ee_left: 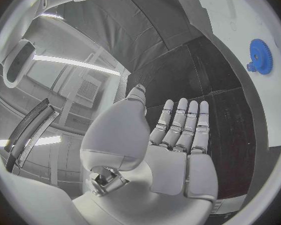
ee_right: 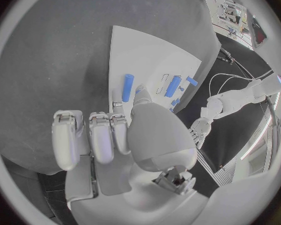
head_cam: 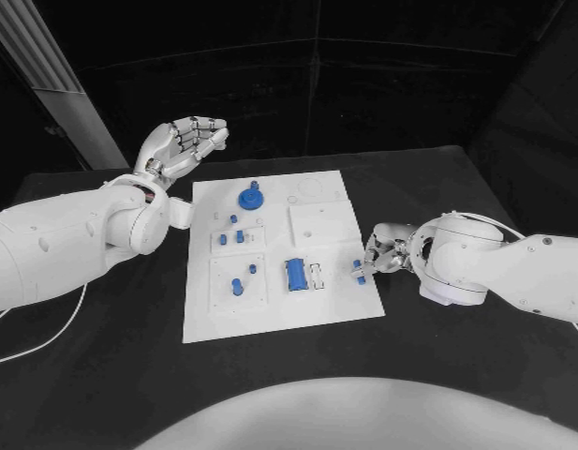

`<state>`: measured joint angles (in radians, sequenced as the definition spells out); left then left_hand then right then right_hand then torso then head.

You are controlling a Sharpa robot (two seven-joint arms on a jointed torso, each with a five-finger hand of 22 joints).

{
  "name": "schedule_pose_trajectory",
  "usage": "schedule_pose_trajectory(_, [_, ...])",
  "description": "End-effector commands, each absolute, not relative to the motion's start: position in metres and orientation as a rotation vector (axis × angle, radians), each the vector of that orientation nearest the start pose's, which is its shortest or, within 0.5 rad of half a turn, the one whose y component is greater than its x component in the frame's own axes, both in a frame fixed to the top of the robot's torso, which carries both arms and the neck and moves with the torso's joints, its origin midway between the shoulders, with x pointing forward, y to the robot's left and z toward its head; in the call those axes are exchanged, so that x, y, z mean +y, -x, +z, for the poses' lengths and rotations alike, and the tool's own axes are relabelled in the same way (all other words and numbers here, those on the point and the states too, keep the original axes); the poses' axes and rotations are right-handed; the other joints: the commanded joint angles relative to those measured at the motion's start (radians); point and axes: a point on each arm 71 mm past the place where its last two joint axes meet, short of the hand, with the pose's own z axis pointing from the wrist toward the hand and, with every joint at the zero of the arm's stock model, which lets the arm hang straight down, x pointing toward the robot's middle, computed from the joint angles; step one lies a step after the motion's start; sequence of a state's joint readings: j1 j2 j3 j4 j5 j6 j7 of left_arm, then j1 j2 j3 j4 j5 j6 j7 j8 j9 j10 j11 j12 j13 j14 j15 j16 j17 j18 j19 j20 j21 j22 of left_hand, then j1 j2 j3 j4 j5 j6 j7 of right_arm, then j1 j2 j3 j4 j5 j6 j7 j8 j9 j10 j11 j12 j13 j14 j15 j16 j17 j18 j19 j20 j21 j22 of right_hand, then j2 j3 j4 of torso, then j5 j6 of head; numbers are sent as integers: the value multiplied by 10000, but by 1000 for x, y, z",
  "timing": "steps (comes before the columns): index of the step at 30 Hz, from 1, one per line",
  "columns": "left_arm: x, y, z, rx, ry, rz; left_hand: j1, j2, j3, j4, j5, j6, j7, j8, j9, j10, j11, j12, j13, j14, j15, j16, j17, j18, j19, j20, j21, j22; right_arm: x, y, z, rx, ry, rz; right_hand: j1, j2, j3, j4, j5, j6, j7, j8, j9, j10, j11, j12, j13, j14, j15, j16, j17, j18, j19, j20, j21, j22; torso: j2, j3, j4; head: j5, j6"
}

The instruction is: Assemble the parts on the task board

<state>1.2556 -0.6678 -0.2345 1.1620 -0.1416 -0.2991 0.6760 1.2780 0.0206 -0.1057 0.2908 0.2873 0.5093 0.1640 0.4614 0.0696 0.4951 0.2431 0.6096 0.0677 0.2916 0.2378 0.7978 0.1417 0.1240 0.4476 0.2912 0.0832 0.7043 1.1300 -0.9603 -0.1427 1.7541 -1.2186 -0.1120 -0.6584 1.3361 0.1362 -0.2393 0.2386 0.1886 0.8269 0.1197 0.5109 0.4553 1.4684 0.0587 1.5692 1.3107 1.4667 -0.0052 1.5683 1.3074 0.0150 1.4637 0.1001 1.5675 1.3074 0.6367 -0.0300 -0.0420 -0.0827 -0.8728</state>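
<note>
Two hands frame the work. We see the right hand (head_cam: 386, 251) at the task board's (head_cam: 327, 309) right edge, pinching a small blue part (head_cam: 359, 265); the left hand (head_cam: 185, 143) is raised beyond the far-left corner, fingers loosely apart, empty. On the board a blue gear (head_cam: 249, 198) looks seated; other parts, including a blue bar (head_cam: 294, 274), lie on it, so we judge assembly partly done.

You've got a matt white task board (head_cam: 327, 223), matt black table (head_cam: 423, 366), blue plastic-looking gear (head_cam: 249, 198), glossy white arm shells.
</note>
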Motion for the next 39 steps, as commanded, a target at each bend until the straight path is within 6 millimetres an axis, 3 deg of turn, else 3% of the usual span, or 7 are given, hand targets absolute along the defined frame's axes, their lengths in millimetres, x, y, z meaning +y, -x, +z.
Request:
schedule_pose_trajectory(1, [226, -530, -199, 11826, 6200, -15229, -15, 95, -45, 14, 60, -72, 1168, 67, -12, -85, 1, 51, -14, -43, -1, 68, -6, -175, -4, -3, -38, -16, -221, -404, -264, 22857, -1908, 2560, 159, 49, 79, -99, -69, 61, -19, 32, -38, 1024, -79, 16, 2601, 1041, -61, 24, 2634, -150, 1071, -16, 33, 2634, 11, -1, 9, 25, 2])
schedule_pose_trajectory(22, [227, -530, -199, 11830, 6207, -15227, -15, 95, -45, 14, 60, -72, 1168, 67, -12, -85, 1, 51, -14, -43, -1, 68, -6, -175, -4, -3, -38, -16, -215, -406, -274, 23693, -1280, 1946, 613, 133, 516, -534, -139, -46, 4, -119, -273, 1024, -65, 16, 2601, 1041, -38, 24, 2634, -150, 1071, -9, 33, 2634, 4, 6, -13, 61, 2])
schedule_pose_trajectory(35, [227, -530, -199, 11839, 6211, -15231, -6, 106, -58, 14, 72, -73, 1167, 78, -12, -88, 0, 69, -15, -44, -2, 83, -29, -175, -7, -2, -41, -22, -214, -406, -273, 23600, -1288, 2147, 1571, 255, 1545, -1517, 43, -201, 139, -550, -834, 1024, 59, 16, 2601, 1041, 38, 24, 2634, -150, 1071, 47, 33, 2634, -9, 3, -5, 60, 2])
schedule_pose_trajectory(39, [227, -530, -199, 11839, 6215, -15224, -6, 106, -58, 14, 72, -73, 1167, 78, -12, -88, 0, 69, -15, -44, -2, 83, -29, -175, -7, -2, -41, -22, -212, -406, -272, 23383, -1397, 2420, 1560, 224, 1813, -1672, 120, -191, 201, -750, -1078, 1024, 121, 16, 2601, 1041, 92, 24, 2634, -150, 1071, 91, 33, 2634, -3, 1, 0, 67, 2])
